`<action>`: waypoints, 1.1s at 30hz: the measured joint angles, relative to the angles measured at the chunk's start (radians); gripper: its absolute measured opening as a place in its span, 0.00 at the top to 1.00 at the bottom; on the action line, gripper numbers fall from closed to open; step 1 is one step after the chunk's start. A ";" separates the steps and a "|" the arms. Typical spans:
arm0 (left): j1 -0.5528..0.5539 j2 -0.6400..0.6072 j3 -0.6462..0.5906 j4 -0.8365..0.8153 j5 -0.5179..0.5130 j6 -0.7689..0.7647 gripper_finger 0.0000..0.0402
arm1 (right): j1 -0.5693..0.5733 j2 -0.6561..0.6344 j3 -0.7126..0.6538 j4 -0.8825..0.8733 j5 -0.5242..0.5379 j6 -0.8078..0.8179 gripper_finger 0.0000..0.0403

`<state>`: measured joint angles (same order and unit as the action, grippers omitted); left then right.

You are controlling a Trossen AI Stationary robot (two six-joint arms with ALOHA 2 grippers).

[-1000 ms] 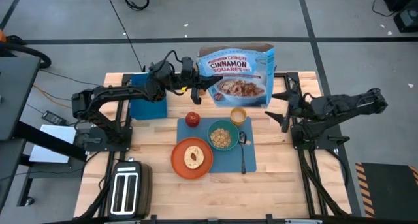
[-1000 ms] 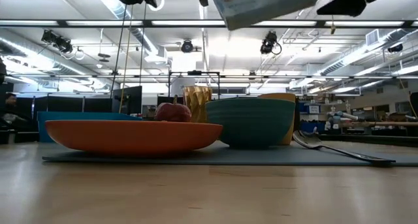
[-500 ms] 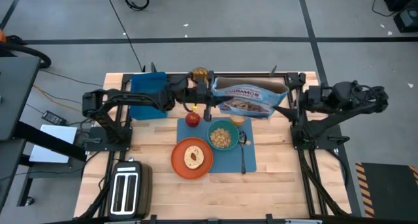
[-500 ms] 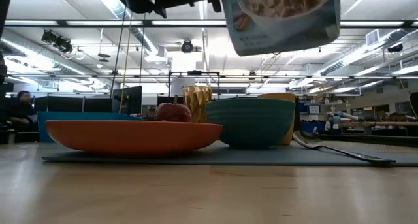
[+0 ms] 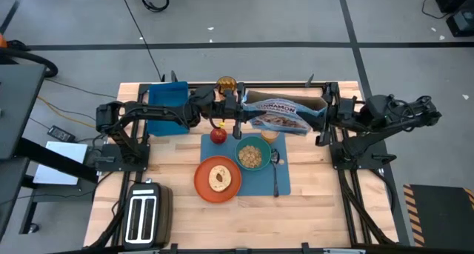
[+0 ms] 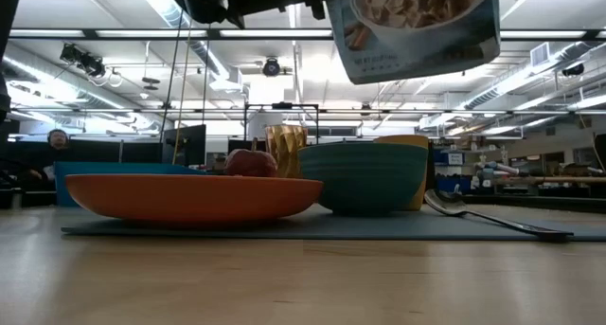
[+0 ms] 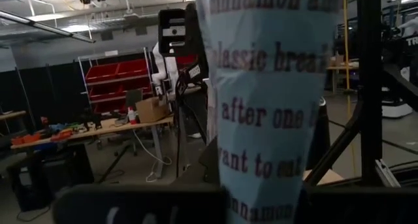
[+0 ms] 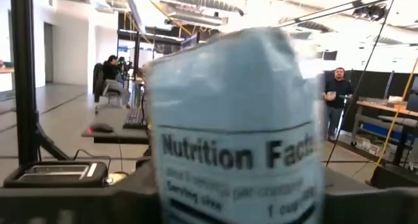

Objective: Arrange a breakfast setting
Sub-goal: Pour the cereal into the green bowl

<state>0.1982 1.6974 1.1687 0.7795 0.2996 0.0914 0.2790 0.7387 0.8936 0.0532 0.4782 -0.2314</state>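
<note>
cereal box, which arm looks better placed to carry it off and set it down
Right, probably: the left gripper clamps the cereal box above the teal bowl; the right gripper is closing on its far end.

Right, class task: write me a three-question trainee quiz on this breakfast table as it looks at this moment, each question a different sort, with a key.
1. True or false: the cereal box is standing on the placemat.
2. Multiple choice: what lies on the orange plate? A) apple B) bagel C) spoon
3. Fill in: the spoon lies beside the teal ____, on the side of the right arm.

Key
1. False. The left gripper holds one end and the right gripper is at the other, keeping it in the air above the bowl.
2. B, the bagel; the apple sits on the placemat.
3. bowl
</note>
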 joint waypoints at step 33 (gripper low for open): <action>0.036 -0.479 0.002 -0.985 -0.281 0.054 0.42 | -0.044 -0.200 -0.123 -0.175 0.537 -0.036 0.98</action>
<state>0.2338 1.2180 1.1706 -0.2056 0.0190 0.1453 0.2346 0.5390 0.7705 -0.1214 1.0148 -0.2672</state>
